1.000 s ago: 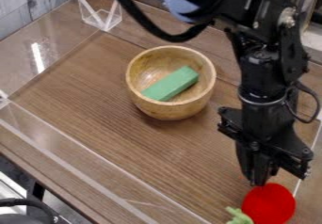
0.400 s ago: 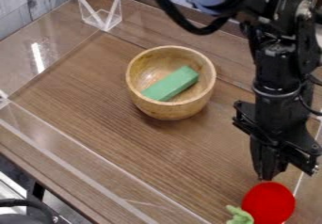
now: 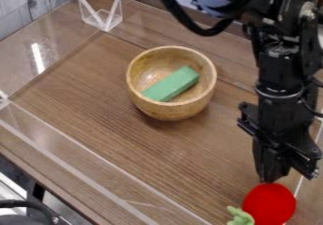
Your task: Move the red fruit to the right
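The red fruit (image 3: 269,204) lies on the wooden table near the front right corner, round and bright red, with its light-green tuft (image 3: 236,216) pointing left. Just above it my gripper (image 3: 279,173) hangs on the black arm, fingers pointing down and shut, with nothing between them. The fingertips end a short way above the top of the fruit. I cannot tell whether they touch it.
A wooden bowl (image 3: 135,85) holding a green rectangular block (image 3: 171,83) stands mid-table, left of the arm. A clear plastic wall (image 3: 76,163) rims the table's left and front edges, and a small clear stand (image 3: 100,14) sits at the back left.
The gripper has shifted a little to the right and its fingers have stayed shut. The fruit lies where it was.
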### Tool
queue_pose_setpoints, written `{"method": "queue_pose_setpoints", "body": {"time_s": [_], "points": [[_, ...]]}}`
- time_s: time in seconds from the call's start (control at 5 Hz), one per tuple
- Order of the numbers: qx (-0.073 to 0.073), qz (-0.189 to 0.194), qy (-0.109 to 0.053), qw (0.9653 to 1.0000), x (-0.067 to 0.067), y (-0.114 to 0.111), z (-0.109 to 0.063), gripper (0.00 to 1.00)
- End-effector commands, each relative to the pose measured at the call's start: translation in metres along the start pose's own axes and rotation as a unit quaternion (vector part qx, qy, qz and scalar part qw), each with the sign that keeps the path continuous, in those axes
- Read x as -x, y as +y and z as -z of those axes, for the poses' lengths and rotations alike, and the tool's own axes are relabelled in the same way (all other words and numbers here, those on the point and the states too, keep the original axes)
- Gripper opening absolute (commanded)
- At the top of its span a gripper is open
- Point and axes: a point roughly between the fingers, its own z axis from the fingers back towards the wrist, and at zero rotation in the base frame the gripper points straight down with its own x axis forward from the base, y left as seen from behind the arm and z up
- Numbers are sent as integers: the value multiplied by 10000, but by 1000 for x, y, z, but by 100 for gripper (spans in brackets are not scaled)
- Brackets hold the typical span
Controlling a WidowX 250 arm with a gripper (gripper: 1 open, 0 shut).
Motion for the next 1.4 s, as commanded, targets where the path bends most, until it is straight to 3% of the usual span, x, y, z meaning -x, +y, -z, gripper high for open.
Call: {"method": "queue_pose_setpoints", "body": {"time_s": [0.0, 0.4, 0.8, 1.0, 1.2], "points": [[16, 354, -161, 9992, -8, -3, -12, 0], [-59, -274, -352, 9990, -4, -8, -10, 0], [-91, -411, -464, 9980, 5, -12, -6, 0], [-197, -442, -567, 9972, 6, -6, -30, 0], [-294, -577, -642, 9958, -4, -11, -22, 0]]}}
